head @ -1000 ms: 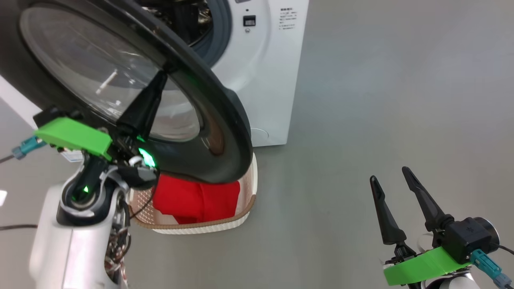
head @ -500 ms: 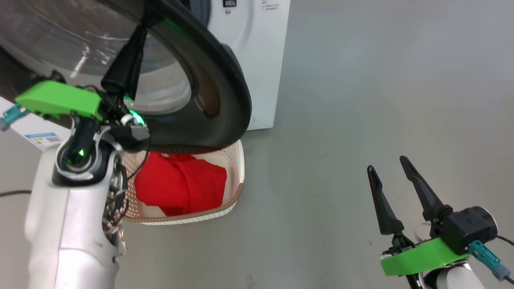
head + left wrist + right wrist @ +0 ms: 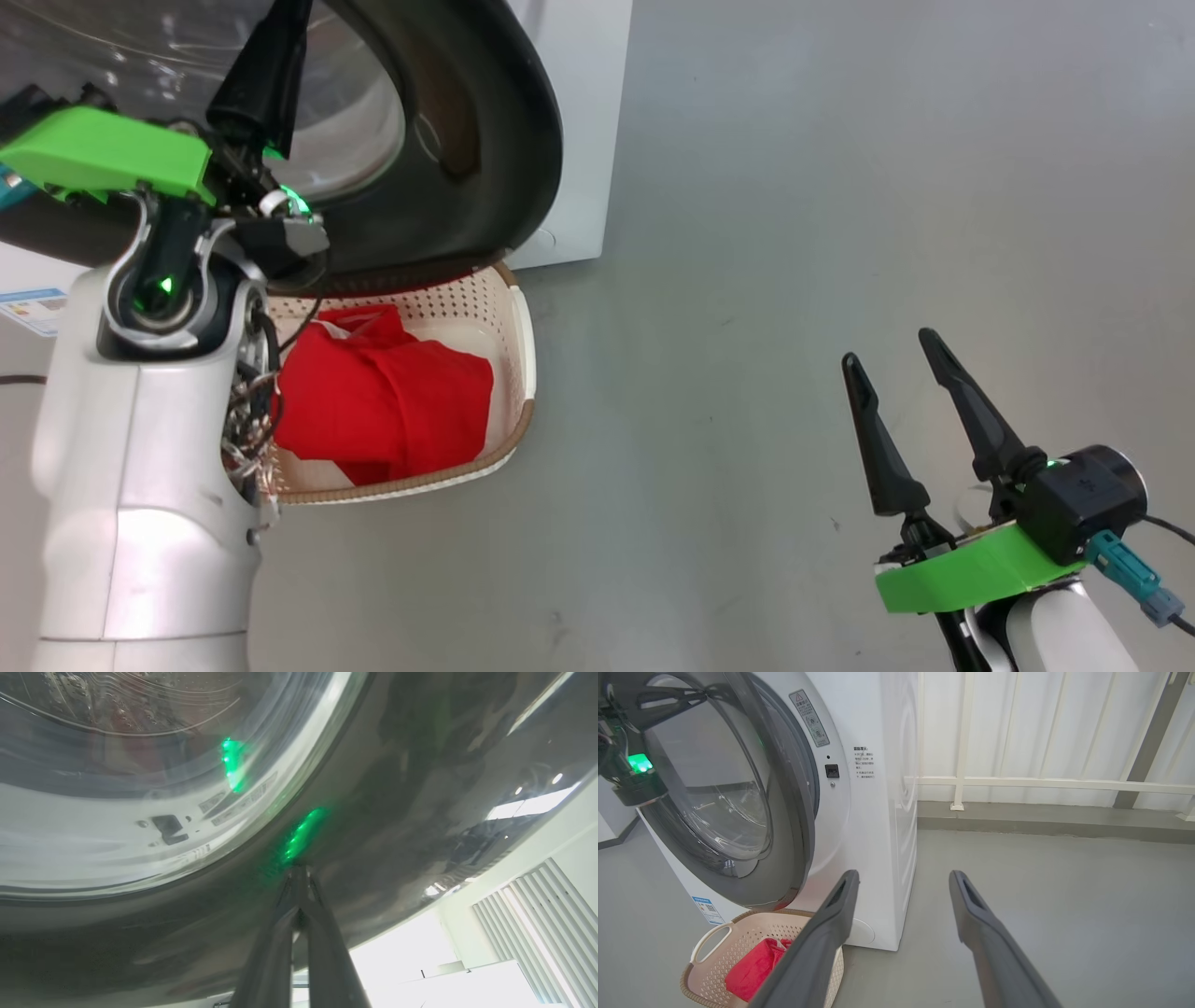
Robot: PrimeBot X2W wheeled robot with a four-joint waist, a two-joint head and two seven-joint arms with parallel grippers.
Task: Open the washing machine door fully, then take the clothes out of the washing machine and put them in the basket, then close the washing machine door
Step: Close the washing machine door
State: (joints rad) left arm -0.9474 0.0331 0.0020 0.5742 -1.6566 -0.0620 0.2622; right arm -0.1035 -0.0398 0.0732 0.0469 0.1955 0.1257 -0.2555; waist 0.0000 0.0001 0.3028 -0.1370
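The washing machine door (image 3: pixel 485 140), black-rimmed with a glass bowl, stands ajar close to the white washing machine (image 3: pixel 579 140) front. My left gripper (image 3: pixel 285 19) is shut, its tips pressed on the door's outer face where rim meets glass. The left wrist view shows the gripper (image 3: pixel 298 870) touching the glossy door (image 3: pixel 397 788). Below the door sits the cream basket (image 3: pixel 509 327) holding the red clothes (image 3: pixel 383 401). My right gripper (image 3: pixel 887 347) hangs open and empty over the floor at the lower right. The right wrist view has the gripper (image 3: pixel 904 876), door (image 3: pixel 784 826), machine (image 3: pixel 878 835), basket (image 3: pixel 784 931) and clothes (image 3: pixel 752 966).
Bare grey floor (image 3: pixel 794 187) spreads to the right of the machine and basket. A white railing (image 3: pixel 1017 784) and panelled wall run behind. A dark cable (image 3: pixel 14 380) lies on the floor at the far left.
The head camera has shifted. The door has swung nearer the machine front, now hiding the drum opening, with my shut left gripper still against it. The right gripper stays open.
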